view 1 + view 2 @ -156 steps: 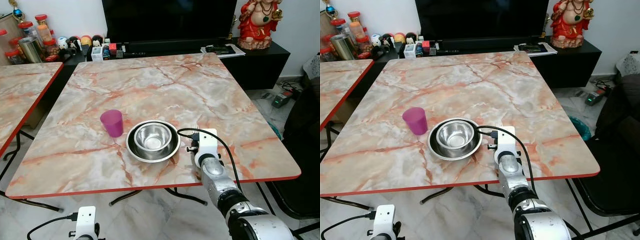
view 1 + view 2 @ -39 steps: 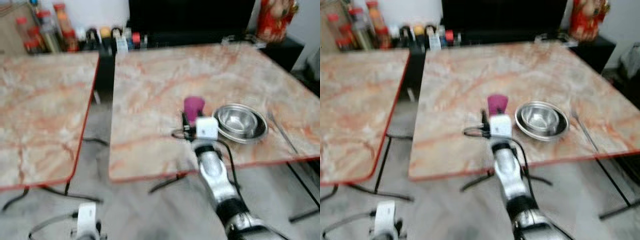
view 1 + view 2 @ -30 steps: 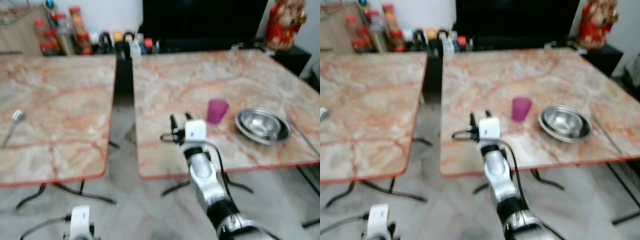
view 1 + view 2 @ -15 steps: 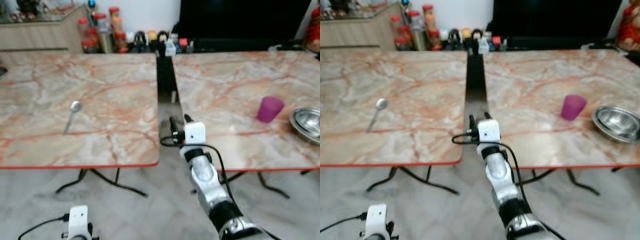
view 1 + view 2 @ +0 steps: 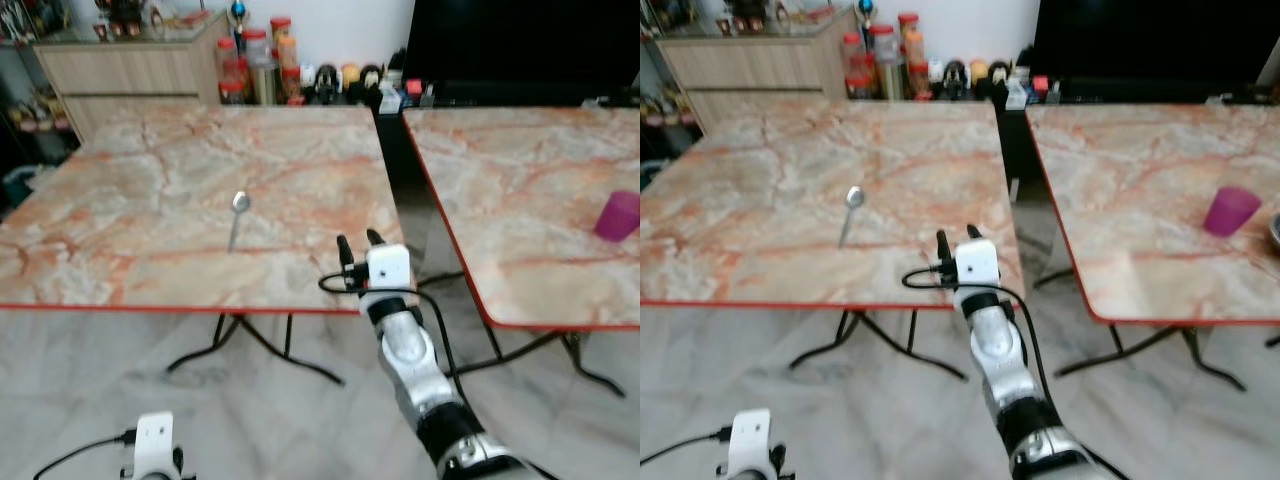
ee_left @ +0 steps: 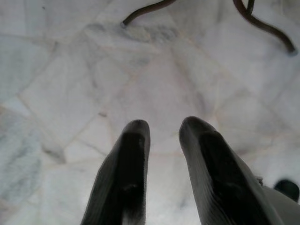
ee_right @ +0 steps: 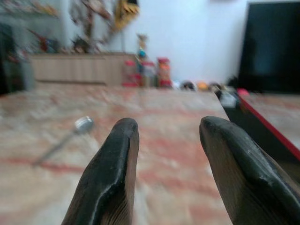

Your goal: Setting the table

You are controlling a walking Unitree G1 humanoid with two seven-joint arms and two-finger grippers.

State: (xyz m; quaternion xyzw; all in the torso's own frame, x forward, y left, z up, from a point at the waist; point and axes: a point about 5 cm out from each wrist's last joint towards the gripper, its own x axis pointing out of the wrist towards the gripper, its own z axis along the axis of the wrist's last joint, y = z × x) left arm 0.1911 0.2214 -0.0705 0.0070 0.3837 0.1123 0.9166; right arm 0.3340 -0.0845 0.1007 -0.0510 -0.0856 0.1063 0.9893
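Two marble-look tables w/ red edging stand side by side on a pale marble floor point(image 5: 90, 400), a dark gap between them. Landmark: the left table point(image 5: 130, 215), which takes up most of the head views. Its near red edge runs straight across, w/ open floor on the robot's side of it; black curved legs show underneath. Behind its far edge sit a wooden cabinet point(image 5: 125, 75) and a row of jars & bottles point(image 5: 262, 62), w/ a dark TV screen point(image 5: 520, 45) off to the right of those.

Spoon point(image 5: 236, 219) lies alone on the left table, roughly mid-surface, bowl end toward the far side, handle pointing back to the near edge. Bare tabletop all round it.

Right gripper point(image 5: 356, 250) is raised at the left table's near right corner, just over the red edge, arm & black cable trailing back toward the robot. Jaws open, nothing between them. In the right wrist view the spoon point(image 7: 65, 140) sits ahead of the fingers point(image 7: 112, 173) and off to the side of the gap, well apart from them, not touching.

Right table point(image 5: 530, 200) is across the gap from the left table; a purple cup point(image 5: 617, 215) stands on it, far from the spoon.

Left gripper point(image 6: 161, 129) is held well above the floor, short of the left table's near edge. Jaws slightly parted, empty, pointing at floor tiles & a black table foot point(image 6: 145, 11).
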